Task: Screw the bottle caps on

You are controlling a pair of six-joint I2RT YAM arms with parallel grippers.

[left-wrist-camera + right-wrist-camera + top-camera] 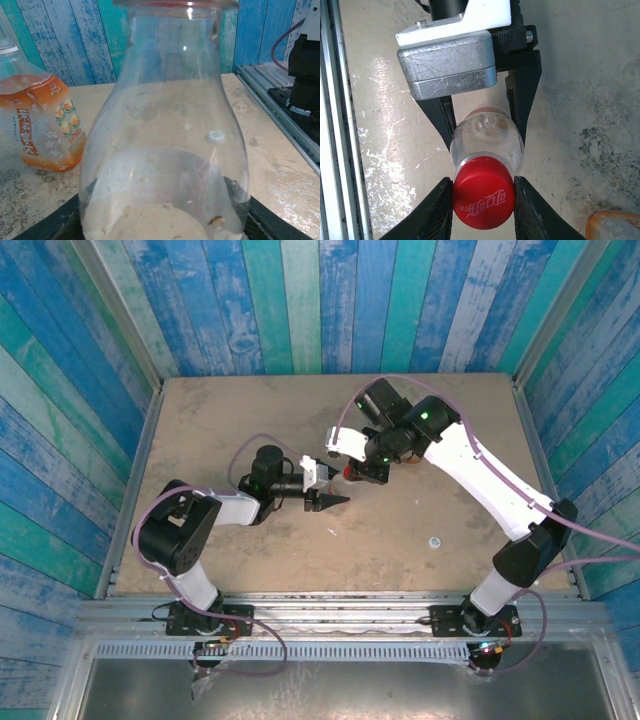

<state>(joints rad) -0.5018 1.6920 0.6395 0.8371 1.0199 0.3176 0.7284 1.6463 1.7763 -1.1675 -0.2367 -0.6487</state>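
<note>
Table (pixel 250 410) overhead bears a loose white cap (pixel 434 540); left wrist: bottle (pixel 165 125) beside orange bottle (pixel 42 125); right wrist: left gripper (pixel 482 131) clamps bottle, right gripper (pixel 483 202) pinches red cap (pixel 483 197) on its neck, tightening probably unfinished, white cap pending.

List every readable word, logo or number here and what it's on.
"茉莉蜜茶": vertical white characters on the orange label of the wider clear plastic bottle.
Small logo above them: too blurred to read.
White script logo on the round red plastic cap atop the slim clear plastic bottle: heavily stylised, not legible for sure.
</note>
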